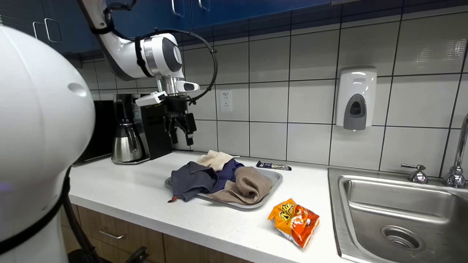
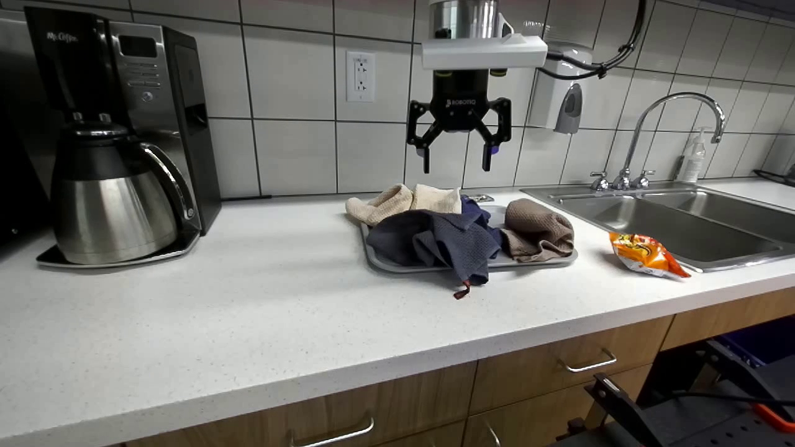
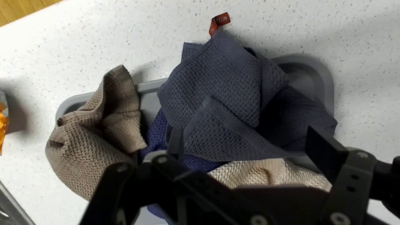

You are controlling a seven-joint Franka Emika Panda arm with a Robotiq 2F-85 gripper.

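Shallow grey tray with rounded corners (image 3: 327, 81): seemingly plastic, on a speckled white countertop (image 2: 217, 323), presumably there to keep soft goods together.

Black two-fingered gripper (image 2: 456, 164): I have it pointing down above the tray, jaws spread wide, nothing between them, touching nothing; that height probably gives me my broad wrist view.

Slate-grey waffle-weave cloth (image 3: 218, 81): below the gripper, crumpled in angular folds, draped over the tray's front edge, its red fabric tag (image 3: 222, 19) on the countertop; its limpness likely lets that corner slump outward.

Cream nubbly cloth (image 3: 250, 172): also beneath the gripper, bunched at the wall side.

Deep-blue woven cloth (image 3: 157, 129): partly under the slate-grey one.

Brown textured cloth (image 3: 81, 143): curled around a hollow fold, spilling past the tray rim toward the brushed-steel sink (image 1: 338, 204).

Crinkled glossy orange packet (image 1: 294, 221): apart from the tray, near that sink, puffed and creased.
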